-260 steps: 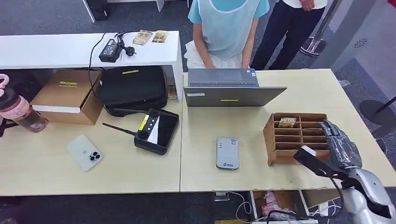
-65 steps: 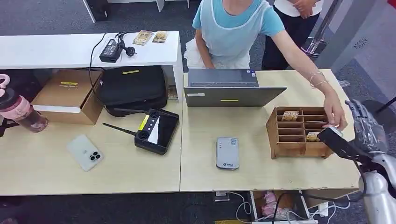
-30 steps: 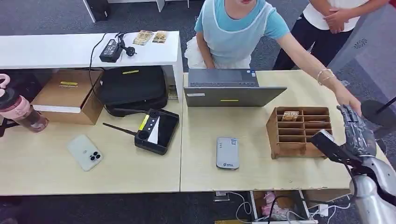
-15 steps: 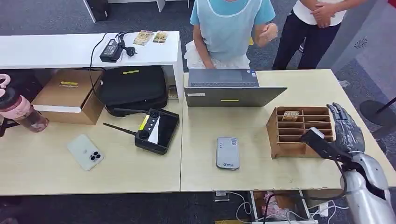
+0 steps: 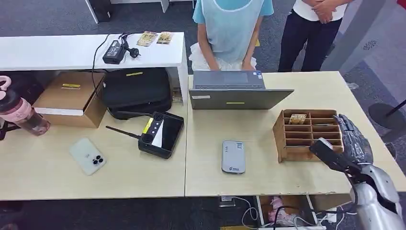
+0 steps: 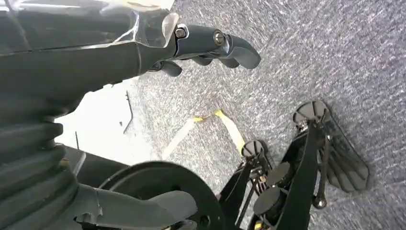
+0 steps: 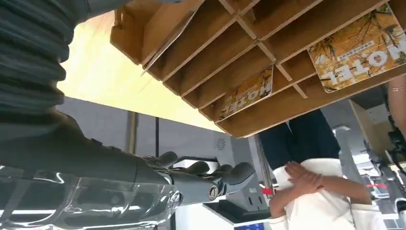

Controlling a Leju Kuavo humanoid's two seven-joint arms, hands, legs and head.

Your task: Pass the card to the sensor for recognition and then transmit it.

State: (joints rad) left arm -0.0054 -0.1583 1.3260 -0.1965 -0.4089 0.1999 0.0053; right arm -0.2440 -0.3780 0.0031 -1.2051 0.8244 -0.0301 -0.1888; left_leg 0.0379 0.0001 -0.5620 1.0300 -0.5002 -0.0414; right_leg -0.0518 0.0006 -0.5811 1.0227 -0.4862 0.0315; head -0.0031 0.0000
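A wooden card holder (image 5: 306, 143) stands on the right of the table, with a yellow hotel card (image 5: 298, 118) in a back slot. From the right wrist I see the card holder (image 7: 225, 57) close up, with one hotel card (image 7: 361, 45) and a second card (image 7: 248, 91) in separate slots. The grey card sensor (image 5: 233, 156) lies flat at the table's middle. My right hand (image 5: 353, 143) hovers just right of the holder, fingers (image 7: 206, 177) stretched out, holding nothing. My left hand (image 6: 143, 52) hangs over the carpet, empty, fingers apart.
A laptop (image 5: 234, 91) sits behind the sensor, with a person (image 5: 232, 24) standing at it and another person (image 5: 311, 28) to the right. On the left table (image 5: 48, 182) lie a phone (image 5: 86, 156), a black device with an antenna (image 5: 160, 134), a bag (image 5: 136, 91) and a box (image 5: 69, 98).
The person's arm, stretched out beside my right hand a second ago, has drawn back to the laptop. My right hand has come up and in, close to the holder's right side.
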